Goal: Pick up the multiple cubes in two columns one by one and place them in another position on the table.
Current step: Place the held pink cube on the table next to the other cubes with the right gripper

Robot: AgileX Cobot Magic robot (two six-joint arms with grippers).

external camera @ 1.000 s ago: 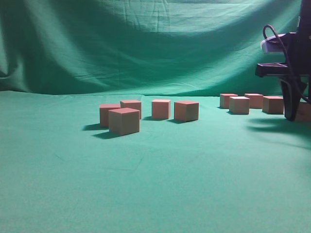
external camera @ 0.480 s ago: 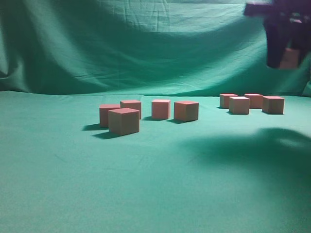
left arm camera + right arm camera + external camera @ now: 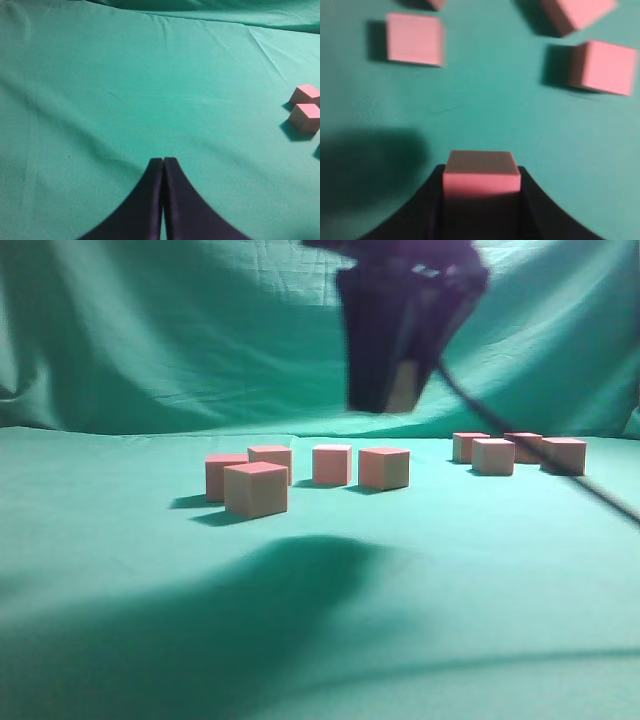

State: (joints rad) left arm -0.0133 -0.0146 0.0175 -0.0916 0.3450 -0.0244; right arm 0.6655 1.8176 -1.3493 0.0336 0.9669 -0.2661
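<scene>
Now the right gripper (image 3: 481, 200) carries one cube (image 3: 481, 174) clamped between its jaws, high above the worktop (image 3: 120, 640) near the placed group (image 3: 305, 475). Next comes lowering it to a free spot there, then releasing. Left gripper (image 3: 163, 165) is closed, empty.

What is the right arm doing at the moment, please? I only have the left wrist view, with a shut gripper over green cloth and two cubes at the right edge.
Observer: The right gripper is in the air above the table, shut on a held cube.
Operator: Thank you. Where is it relative to the other cubes?
Observer: In the exterior view it hangs over the middle group of five cubes.
Operator: Are there cubes elsewhere?
Observer: Yes, four more cubes sit in a cluster farther right.
</scene>
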